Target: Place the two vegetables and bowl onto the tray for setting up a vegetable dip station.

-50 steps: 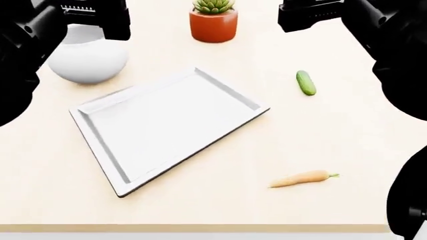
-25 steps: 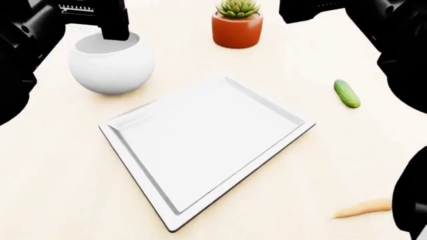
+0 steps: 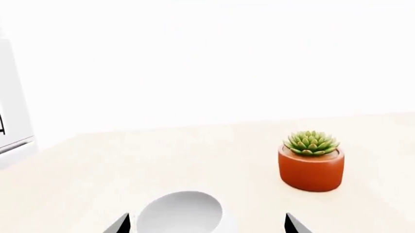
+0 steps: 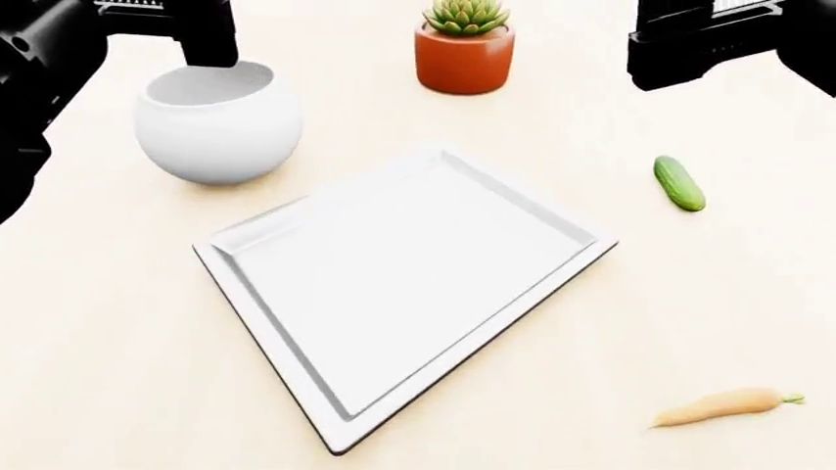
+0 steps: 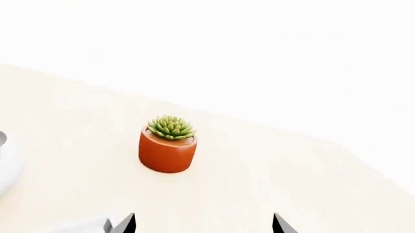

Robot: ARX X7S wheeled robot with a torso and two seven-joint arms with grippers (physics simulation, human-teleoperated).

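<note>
The white bowl (image 4: 218, 122) stands upright at the table's far left, and the left wrist view shows its mouth (image 3: 181, 213). My left gripper (image 3: 207, 224) hovers above and behind the bowl, open, with its fingertips spread wider than the bowl. The white tray (image 4: 405, 284) lies empty and turned at an angle in the middle. The dark-green cucumber (image 4: 679, 183) lies to the right of the tray. The pale-orange carrot (image 4: 725, 404) lies near the front right. My right gripper (image 5: 202, 224) is open and empty, high at the far right (image 4: 719, 39).
A green succulent in a terracotta pot (image 4: 464, 44) stands behind the tray; it also shows as the pot (image 3: 311, 162) and the pot (image 5: 168, 144) in the wrist views. A corner of the tray (image 5: 84, 225) shows by the left fingertip. The table's far edge meets a white wall.
The head view shifted, so everything slid down and to the right in the picture. My right arm then drew away to the right, uncovering the carrot. The objects themselves have not moved.
</note>
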